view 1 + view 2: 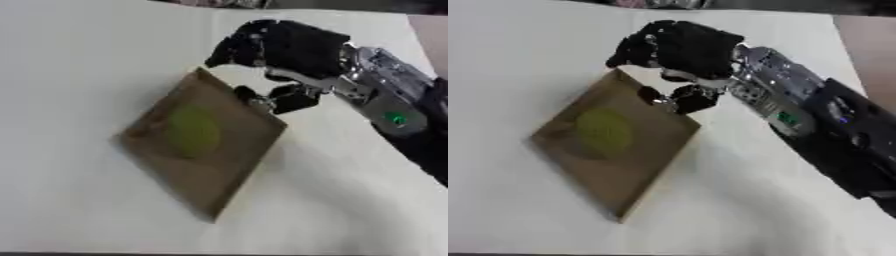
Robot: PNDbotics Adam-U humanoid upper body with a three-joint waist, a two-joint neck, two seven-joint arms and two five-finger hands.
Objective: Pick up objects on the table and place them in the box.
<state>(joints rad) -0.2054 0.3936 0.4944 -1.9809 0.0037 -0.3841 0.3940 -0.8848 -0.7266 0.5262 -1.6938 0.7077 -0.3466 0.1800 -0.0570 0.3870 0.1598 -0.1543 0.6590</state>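
Note:
A shallow brown cardboard box [220, 176] lies askew on the white table. A round yellow-green object [192, 131] rests inside it, toward its left half. My right hand [297, 47] hovers over the box's far right edge, reaching in from the right. Its fingers [234, 46] arch downward and its thumb [290, 98] sits close to the box rim, with a gap between them. Nothing shows in that gap, so the hand is open. My left hand is out of view.
The white table [70, 60] stretches around the box on all sides. My right forearm [798, 107], silver and black, crosses the right side. The table's far edge runs along the top, with a brownish floor strip [872, 35] at the upper right.

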